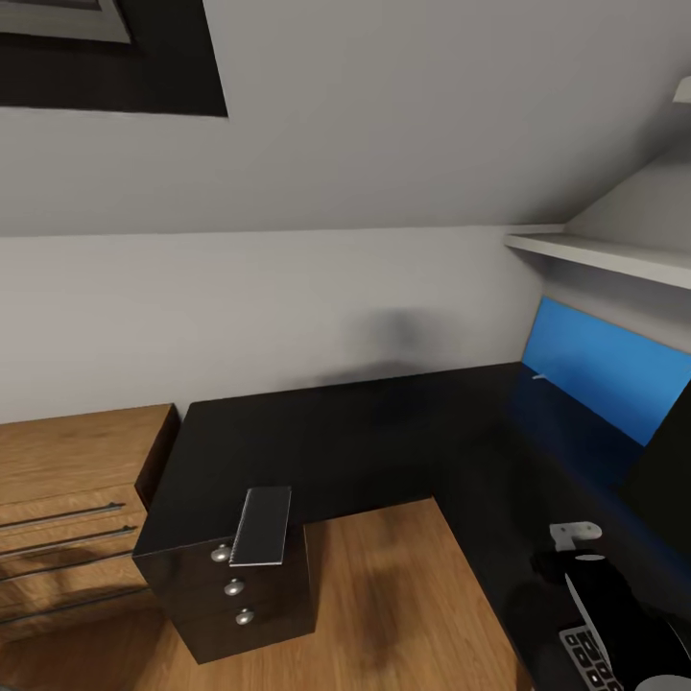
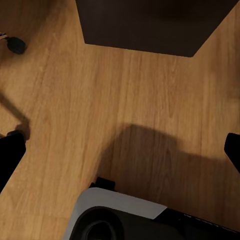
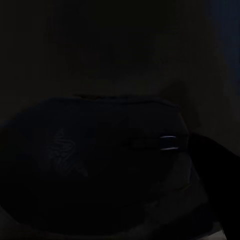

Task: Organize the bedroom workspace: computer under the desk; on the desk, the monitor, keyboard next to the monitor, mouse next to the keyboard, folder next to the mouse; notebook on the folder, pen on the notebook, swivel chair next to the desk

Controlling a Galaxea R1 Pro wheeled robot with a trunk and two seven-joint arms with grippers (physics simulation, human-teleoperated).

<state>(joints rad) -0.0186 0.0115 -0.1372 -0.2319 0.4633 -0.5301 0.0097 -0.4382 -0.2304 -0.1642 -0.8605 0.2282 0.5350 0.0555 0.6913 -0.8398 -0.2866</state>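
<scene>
The right arm [image 1: 605, 595] reaches forward at the head view's lower right, its gripper hidden from view.

A light wooden dresser [image 1: 67, 499] with dark bar handles is seen at the left edge. A blue wall panel [image 1: 600, 369] is seen at right, under a white shelf [image 1: 595, 254].

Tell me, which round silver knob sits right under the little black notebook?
The top knob of the three on the desk drawers. The notebook hangs just above it; the other two knobs sit lower down.
</scene>
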